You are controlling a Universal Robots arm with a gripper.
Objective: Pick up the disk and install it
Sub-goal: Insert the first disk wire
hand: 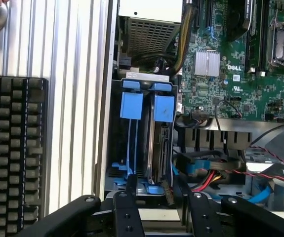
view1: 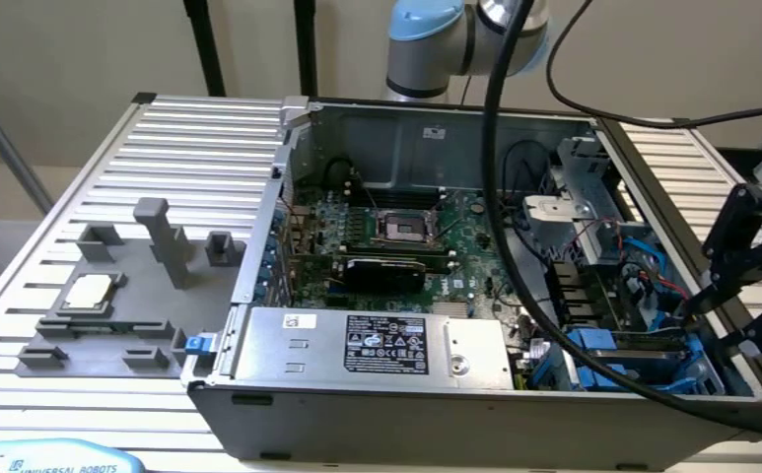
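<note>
You'll find your claw (hand: 155, 190) with fingers apart, flanking but not pinching the near edge of the disk (hand: 160, 143), which stands on edge in the drive bay (hand: 113, 128) beside the motherboard (hand: 240, 74), presumably because its slots take carriers edgewise.

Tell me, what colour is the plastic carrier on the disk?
Bright blue; the disk shows best in the wrist view.
</note>
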